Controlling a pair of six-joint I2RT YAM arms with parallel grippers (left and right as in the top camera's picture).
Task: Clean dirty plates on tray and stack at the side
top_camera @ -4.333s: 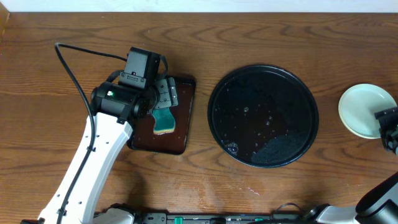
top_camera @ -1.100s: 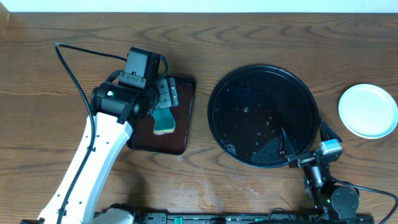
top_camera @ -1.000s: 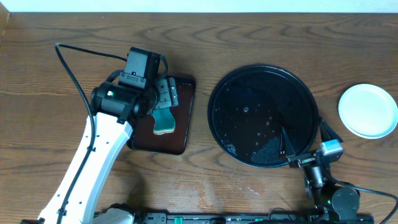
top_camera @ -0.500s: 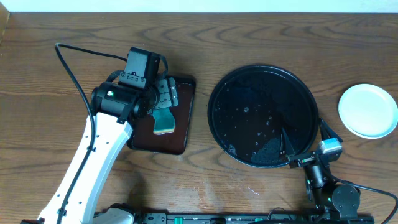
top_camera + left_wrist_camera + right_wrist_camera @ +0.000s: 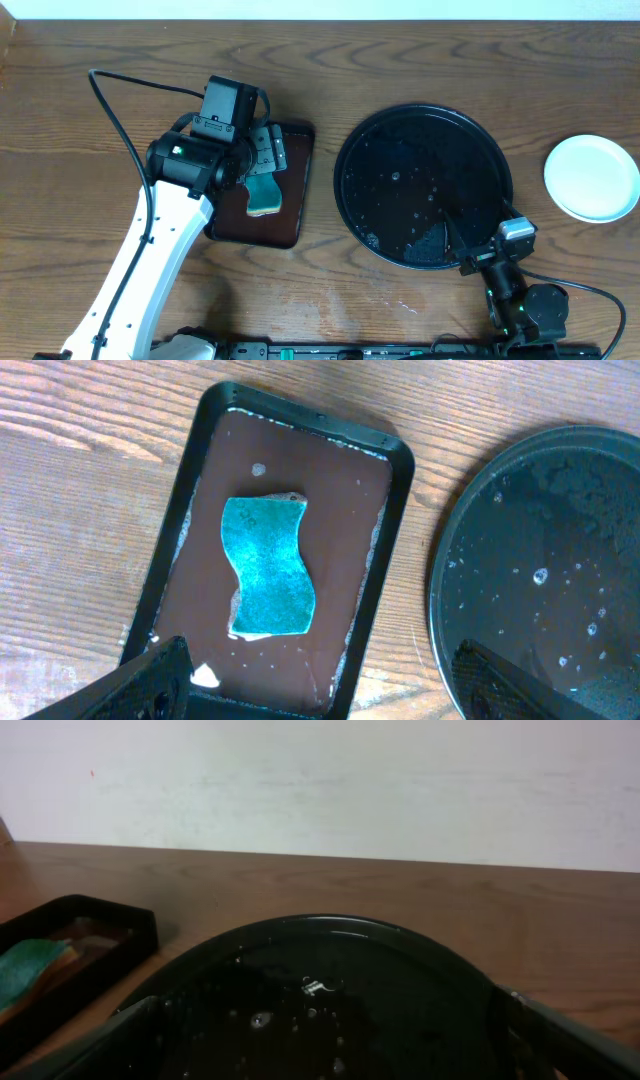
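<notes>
Black and glossy, the tray (image 5: pixel 341 180) carries only water droplets now, with no plate on it. The plates (image 5: pixel 592 178) sit on the wood tabletop (image 5: pixel 330 300) to the right of the tray, well apart from its rim. From overhead I see one pale disc and cannot count what lies beneath it. Seconds ago my right gripper (image 5: pixel 328 1002) was at that stack. It has since pulled back to the tray's near right edge, and in the last half-second it has folded a touch closer to its base. Its fingers are spread wide and hold nothing, and its wrist view looks low across the wet tray. My left gripper (image 5: pixel 318 655) hangs left of the tray, over the brown rectangular tray (image 5: pixel 392 510), fingers likewise released, with the teal sponge (image 5: pixel 267 566) lying flat below them. I judge the cleaning and stacking finished; what remains is parking both arms.
</notes>
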